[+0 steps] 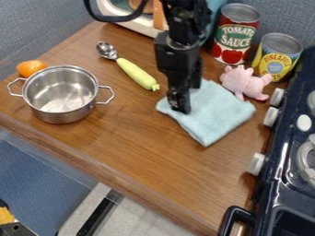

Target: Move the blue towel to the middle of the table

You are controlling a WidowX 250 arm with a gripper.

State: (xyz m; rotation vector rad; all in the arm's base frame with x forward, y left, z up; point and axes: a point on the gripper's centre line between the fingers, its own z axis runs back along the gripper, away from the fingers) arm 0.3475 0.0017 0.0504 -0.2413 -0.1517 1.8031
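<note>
The blue towel [218, 113] lies toward the stove [282, 159] side of the counter [148, 152], under the hand [179, 105]; centring appears undone; the hand's opening and hold cannot be told.

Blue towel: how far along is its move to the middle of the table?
Nothing looks finished: the light blue cloth towel lies by the pink plush toy, nearer the dark stove than the round steel pot. Under way: the black gripper is at its left part; a hold can't be confirmed. Left: probably shifting it mid-table and letting go.
</note>
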